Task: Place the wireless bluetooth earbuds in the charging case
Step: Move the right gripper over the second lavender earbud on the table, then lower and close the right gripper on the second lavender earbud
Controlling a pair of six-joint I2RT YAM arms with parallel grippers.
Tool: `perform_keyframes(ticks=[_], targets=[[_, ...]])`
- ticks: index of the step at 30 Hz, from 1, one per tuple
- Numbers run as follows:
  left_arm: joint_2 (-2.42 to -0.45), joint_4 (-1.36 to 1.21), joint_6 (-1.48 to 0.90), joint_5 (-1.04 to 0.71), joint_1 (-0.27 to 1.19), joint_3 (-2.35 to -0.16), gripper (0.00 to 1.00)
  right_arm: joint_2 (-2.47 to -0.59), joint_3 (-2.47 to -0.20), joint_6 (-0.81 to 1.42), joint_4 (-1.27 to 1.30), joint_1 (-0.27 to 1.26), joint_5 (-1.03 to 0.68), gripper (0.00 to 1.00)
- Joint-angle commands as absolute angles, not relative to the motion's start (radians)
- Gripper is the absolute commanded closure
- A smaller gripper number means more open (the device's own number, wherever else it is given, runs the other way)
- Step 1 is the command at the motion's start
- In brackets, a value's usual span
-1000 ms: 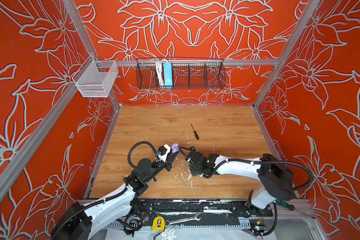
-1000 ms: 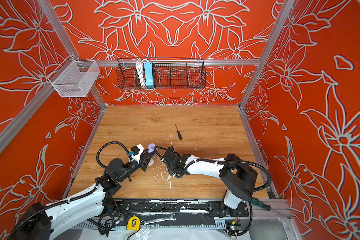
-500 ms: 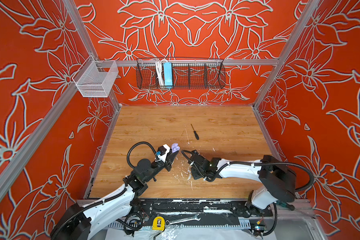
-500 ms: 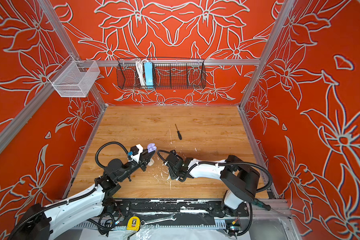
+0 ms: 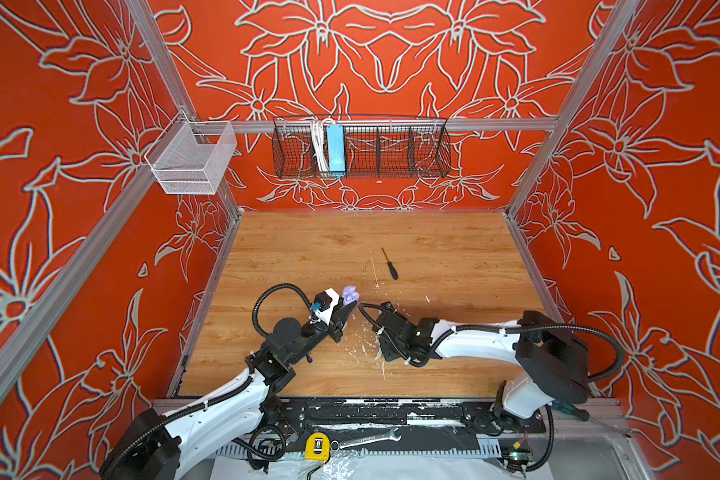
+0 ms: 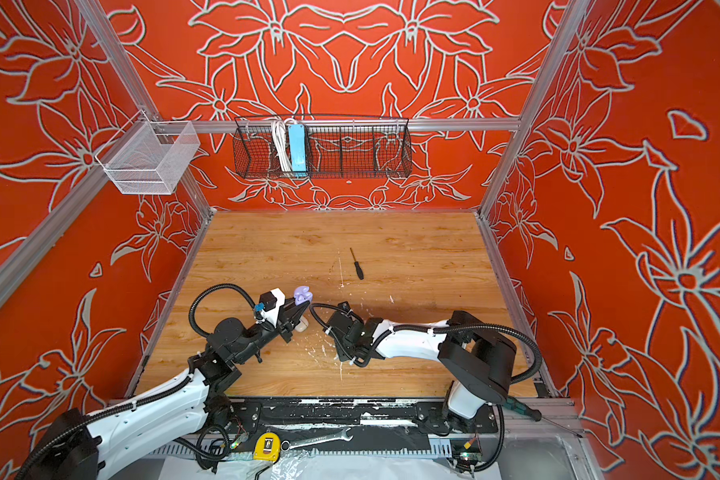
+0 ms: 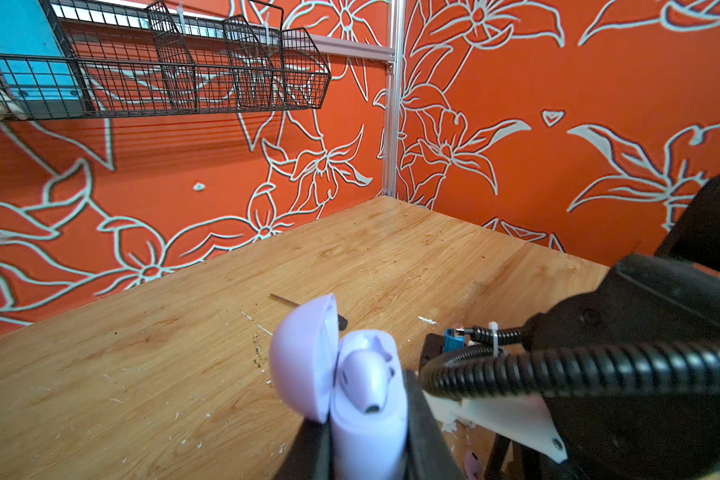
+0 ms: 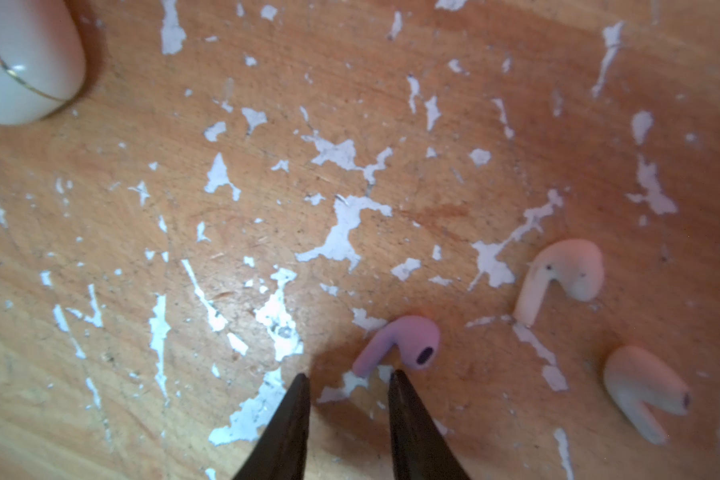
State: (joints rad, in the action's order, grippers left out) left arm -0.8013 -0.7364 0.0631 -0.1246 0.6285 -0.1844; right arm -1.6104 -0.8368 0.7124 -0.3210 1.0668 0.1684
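Note:
My left gripper [image 7: 366, 451] is shut on the lavender charging case [image 7: 371, 419], held upright above the table with its lid [image 7: 302, 357] swung open. One lavender earbud [image 7: 366, 384] sits in the case. The case shows in both top views [image 5: 350, 294] [image 6: 302, 294]. My right gripper [image 8: 348, 380] is open and points down at the table, with nothing between its fingers. A loose lavender earbud [image 8: 400, 345] lies just beyond its fingertips. Two cream-white earbuds [image 8: 558, 278] [image 8: 641, 390] lie further to one side.
A cream-white case [image 8: 21, 62] [image 6: 301, 325] lies on the table under my left gripper. A black screwdriver [image 5: 389, 264] lies further back on the wooden table [image 5: 454, 249]. White flecks [image 8: 341, 224] cover the wood near the earbuds. A black wire basket [image 5: 360, 147] hangs on the back wall.
My right gripper has drawn back from the lavender case and now points down at the table over the loose earbuds. The left arm and the case have stayed still.

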Motion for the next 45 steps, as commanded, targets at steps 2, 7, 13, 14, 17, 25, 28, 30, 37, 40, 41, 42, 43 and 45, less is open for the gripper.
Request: perform_keyframes(ticks=[2, 7, 13, 14, 17, 25, 28, 30, 37, 40, 41, 42, 43, 45], targets=[[-0.793, -0.744, 0.066, -0.127, 0.629, -0.208, 1.0, -1.579, -0.826, 0.739, -0.378, 1.072, 0.23, 0.61], [-0.792, -0.742, 0.063, -0.128, 0.629, -0.209, 1.0, -1.624, -0.861, 0.737, -0.382, 1.072, 0.249, 0.61], [-0.792, -0.744, 0.063, -0.128, 0.629, -0.208, 1.0, -1.687, -0.923, 0.732, -0.413, 1.071, 0.296, 0.61], [-0.79, -0.744, 0.063, -0.129, 0.629, -0.208, 1.0, -1.694, -0.928, 0.731, -0.416, 1.071, 0.299, 0.61], [-0.789, -0.744, 0.063, -0.132, 0.629, -0.208, 1.0, -1.701, -0.931, 0.73, -0.427, 1.072, 0.3, 0.61], [-0.782, -0.742, 0.061, -0.13, 0.629, -0.208, 1.0, -1.653, -0.89, 0.74, -0.446, 1.072, 0.332, 0.63], [-0.781, -0.739, 0.061, -0.13, 0.629, -0.208, 1.0, -1.649, -0.884, 0.74, -0.442, 1.072, 0.335, 0.63], [-0.779, -0.739, 0.06, -0.13, 0.629, -0.208, 1.0, -1.655, -0.882, 0.736, -0.427, 1.071, 0.322, 0.63], [-0.779, -0.738, 0.061, -0.129, 0.629, -0.208, 1.0, -1.697, -0.897, 0.737, -0.4, 1.071, 0.308, 0.64], [-0.781, -0.739, 0.061, -0.13, 0.629, -0.209, 1.0, -1.716, -0.907, 0.734, -0.396, 1.07, 0.314, 0.64], [-0.779, -0.739, 0.061, -0.13, 0.629, -0.207, 1.0, -1.722, -0.909, 0.732, -0.395, 1.069, 0.316, 0.64], [-0.779, -0.739, 0.061, -0.13, 0.629, -0.208, 1.0, -1.727, -0.91, 0.731, -0.395, 1.068, 0.316, 0.64], [-0.778, -0.739, 0.061, -0.131, 0.629, -0.208, 1.0, -1.732, -0.911, 0.731, -0.393, 1.067, 0.315, 0.64], [-0.776, -0.738, 0.061, -0.13, 0.629, -0.209, 1.0, -1.739, -0.911, 0.732, -0.39, 1.064, 0.314, 0.64]])
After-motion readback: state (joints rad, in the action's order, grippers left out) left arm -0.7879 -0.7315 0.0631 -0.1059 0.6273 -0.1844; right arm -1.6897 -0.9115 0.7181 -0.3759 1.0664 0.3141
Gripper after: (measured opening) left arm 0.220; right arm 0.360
